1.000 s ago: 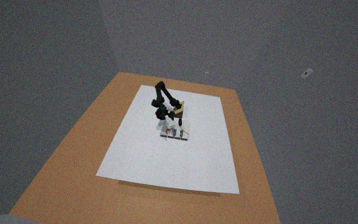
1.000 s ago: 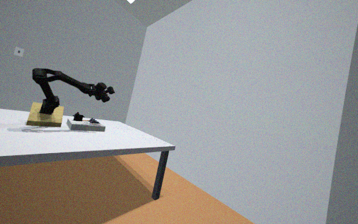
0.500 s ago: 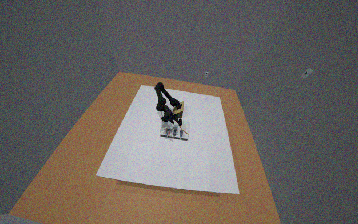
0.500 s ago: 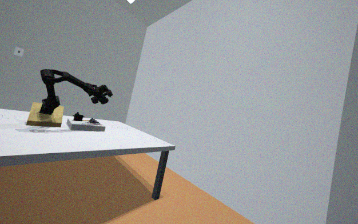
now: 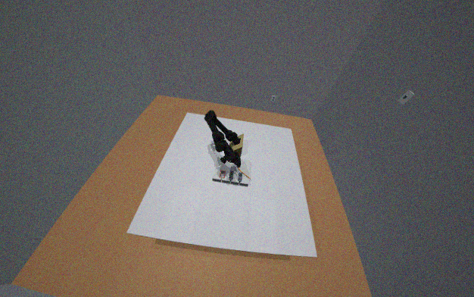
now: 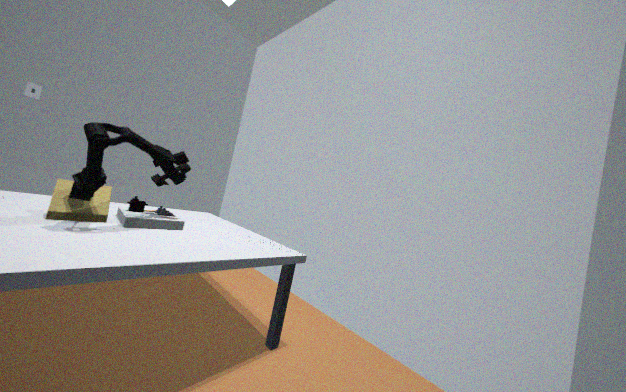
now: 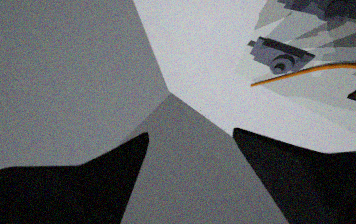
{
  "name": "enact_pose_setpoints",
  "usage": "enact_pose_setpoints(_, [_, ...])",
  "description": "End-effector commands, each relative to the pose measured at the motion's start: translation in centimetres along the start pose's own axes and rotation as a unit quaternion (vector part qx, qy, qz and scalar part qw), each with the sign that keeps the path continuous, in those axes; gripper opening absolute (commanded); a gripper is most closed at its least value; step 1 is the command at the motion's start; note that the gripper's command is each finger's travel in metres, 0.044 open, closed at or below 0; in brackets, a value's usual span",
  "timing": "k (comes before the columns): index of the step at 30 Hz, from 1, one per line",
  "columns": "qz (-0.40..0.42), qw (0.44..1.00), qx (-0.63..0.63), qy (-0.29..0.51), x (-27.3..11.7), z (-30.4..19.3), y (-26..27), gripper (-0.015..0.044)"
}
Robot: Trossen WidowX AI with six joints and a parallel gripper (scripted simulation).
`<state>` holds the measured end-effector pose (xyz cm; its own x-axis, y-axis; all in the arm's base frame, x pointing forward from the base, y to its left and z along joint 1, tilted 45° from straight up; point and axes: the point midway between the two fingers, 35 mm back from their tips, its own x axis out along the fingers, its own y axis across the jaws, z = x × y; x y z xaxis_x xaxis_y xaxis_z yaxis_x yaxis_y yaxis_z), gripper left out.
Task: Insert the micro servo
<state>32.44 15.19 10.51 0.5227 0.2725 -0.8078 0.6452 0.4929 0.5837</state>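
The deck is a pale low box in front of the arm's base. A dark upright object, apparently the loose servo, stands on its rear part. An orange cable runs forward from there. The pocket looks to be at the small red marks; its details are too blurred to read. My gripper is open and empty, high above the deck, tilted forward. It hides the loose servo in the top view.
Two mounted servos, one and another, sit near the deck's front edge. One servo with a round shaft shows beside the cable in the wrist view. The yellow base block stands behind the deck on the white table.
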Motion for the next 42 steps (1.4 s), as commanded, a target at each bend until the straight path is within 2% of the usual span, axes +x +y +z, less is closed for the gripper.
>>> enact_pose_setpoints(1, [-0.038, 0.999, -0.035, -0.007, 0.7, -0.4, -1.1, 0.0440])
enact_pose_setpoints(12, [-0.153, 0.978, -0.138, -0.016, 1.9, -1.4, -4.9, 0.0440])
enact_pose_setpoints(22, [-0.257, 0.936, -0.241, -0.016, 2.3, -2.0, -8.2, 0.0440])
enact_pose_setpoints(32, [-0.356, 0.868, -0.346, -0.008, 2.0, -2.3, -11.1, 0.0440])
enact_pose_setpoints(42, [-0.442, 0.777, -0.448, 0.007, 1.1, -2.3, -13.1, 0.0440])
